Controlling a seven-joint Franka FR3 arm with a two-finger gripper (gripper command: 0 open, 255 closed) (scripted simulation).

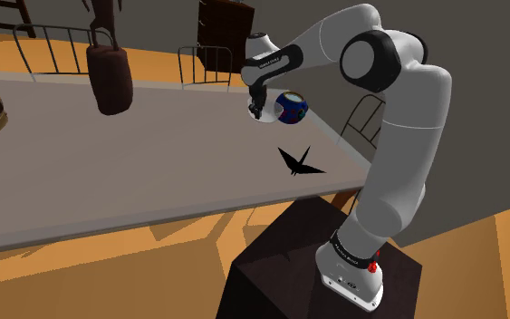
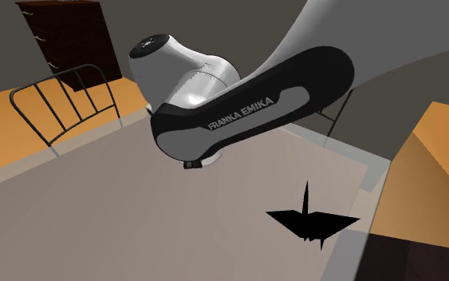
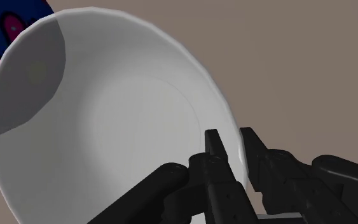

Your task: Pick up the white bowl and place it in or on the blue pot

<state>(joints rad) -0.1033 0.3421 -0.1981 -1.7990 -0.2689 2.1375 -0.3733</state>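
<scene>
The black gripper pinches the rim of the round white bowl, with one finger inside and one outside. The bowl is upright, just beside the dark blue pot with pink marks. A black paper bird sits on the grey table nearby.
</scene>
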